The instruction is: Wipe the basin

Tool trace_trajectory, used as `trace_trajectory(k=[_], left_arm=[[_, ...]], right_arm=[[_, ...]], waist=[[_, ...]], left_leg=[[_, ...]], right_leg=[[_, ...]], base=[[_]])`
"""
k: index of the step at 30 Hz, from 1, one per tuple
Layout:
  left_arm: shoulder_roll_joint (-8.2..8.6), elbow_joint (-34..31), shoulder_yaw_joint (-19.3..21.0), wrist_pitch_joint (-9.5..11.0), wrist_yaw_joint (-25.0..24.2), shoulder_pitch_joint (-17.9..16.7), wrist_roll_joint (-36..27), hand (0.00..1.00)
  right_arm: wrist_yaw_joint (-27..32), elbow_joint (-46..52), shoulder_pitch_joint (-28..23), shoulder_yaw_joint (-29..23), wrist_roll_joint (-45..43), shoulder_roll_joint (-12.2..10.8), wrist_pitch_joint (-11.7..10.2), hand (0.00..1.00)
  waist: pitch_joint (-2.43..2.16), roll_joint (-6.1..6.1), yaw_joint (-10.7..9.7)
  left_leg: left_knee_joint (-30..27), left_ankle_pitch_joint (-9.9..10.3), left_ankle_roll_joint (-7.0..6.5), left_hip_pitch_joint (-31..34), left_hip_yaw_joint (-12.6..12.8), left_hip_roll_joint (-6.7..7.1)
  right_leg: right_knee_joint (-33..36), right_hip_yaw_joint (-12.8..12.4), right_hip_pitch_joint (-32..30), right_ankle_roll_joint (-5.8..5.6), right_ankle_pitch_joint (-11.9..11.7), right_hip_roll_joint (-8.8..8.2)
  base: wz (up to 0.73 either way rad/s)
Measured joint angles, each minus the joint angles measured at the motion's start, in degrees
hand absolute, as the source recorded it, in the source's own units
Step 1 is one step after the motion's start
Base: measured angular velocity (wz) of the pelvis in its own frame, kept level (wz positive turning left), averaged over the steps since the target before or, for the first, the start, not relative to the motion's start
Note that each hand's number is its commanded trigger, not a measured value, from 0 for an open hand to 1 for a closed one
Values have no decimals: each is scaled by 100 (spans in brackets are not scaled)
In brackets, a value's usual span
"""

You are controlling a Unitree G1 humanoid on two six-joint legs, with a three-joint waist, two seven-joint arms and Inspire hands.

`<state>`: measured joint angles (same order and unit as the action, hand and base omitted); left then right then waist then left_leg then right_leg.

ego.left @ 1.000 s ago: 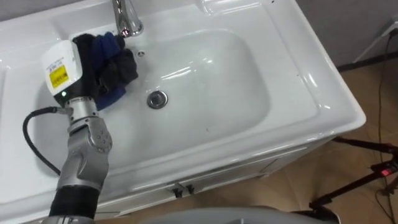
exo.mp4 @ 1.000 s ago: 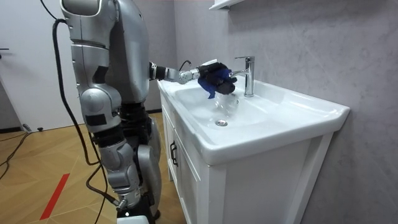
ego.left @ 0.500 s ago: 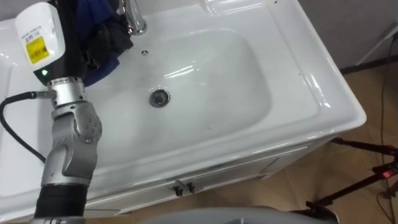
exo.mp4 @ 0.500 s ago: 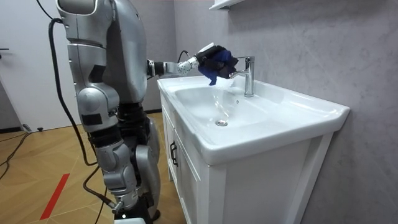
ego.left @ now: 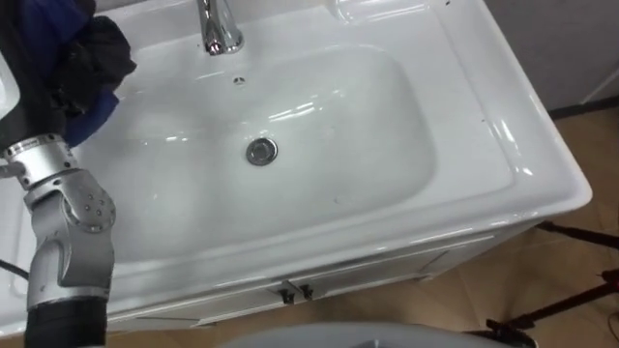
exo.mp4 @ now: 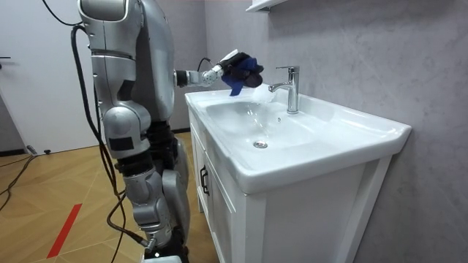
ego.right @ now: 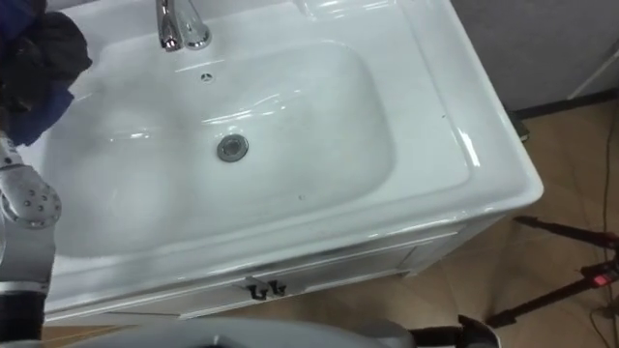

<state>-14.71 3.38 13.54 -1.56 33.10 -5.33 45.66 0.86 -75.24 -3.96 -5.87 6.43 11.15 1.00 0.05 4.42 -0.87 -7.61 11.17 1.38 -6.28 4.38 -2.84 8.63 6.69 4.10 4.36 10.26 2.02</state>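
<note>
My left hand (exo.mp4: pixel 217 71) has its fingers curled round the blue cloth (ego.left: pixel 85 60), high over the basin (ego.left: pixel 503 135) at its back left corner. I should press it down flat and rub everywhere.

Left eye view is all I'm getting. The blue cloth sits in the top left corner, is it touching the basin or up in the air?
Observer: Up in the air. In the room view the left hand holds the cloth bunched, clear above the basin rim.
Operator: How high next to the tap?
Observer: About level with the top of the tap, on the room view's left of it, with a gap before the spout.
Operator: Anything overhead?
Observer: A white shelf on the wall, well above the cloth.
</note>
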Motion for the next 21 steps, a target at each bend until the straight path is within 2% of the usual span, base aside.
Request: trace_trajectory(k=[2,5,11,17,21], left_arm=[[0,28,3,-92,-51,-80,0,100],[-3,222,52,-94,-81,-92,1,100],[-3,738,238,-96,-85,-94,4,100],[-3,813,389,-95,-85,-94,2,100],[-4,854,529,-99,-82,-95,2,100]], right_arm=[[-37,46,8,7,6,-2,31,0],[-39,60,-31,6,-3,-1,34,0],[8,132,-60,-2,0,1,26,0],[1,147,-86,-2,-53,18,27,0],[-48,192,-169,-3,-200,31,28,0]], waist=[[1,-5,12],[0,-3,98],[-5,28,148],[-25,70,216],[-25,53,237]], left_leg=[[1,0,0,12,-49,3],[0,0,0,12,-54,6],[-22,-10,16,71,-77,19],[-23,-13,19,65,-140,60],[-20,-13,19,65,-140,73]], right_leg=[[0,54,7,0,0,-7],[1,86,16,0,0,-17],[-2,144,-15,-16,6,-37],[-4,148,-23,-54,22,-70],[-2,159,-14,-67,29,-80]], base=[[11],[6],[5],[4],[0]])
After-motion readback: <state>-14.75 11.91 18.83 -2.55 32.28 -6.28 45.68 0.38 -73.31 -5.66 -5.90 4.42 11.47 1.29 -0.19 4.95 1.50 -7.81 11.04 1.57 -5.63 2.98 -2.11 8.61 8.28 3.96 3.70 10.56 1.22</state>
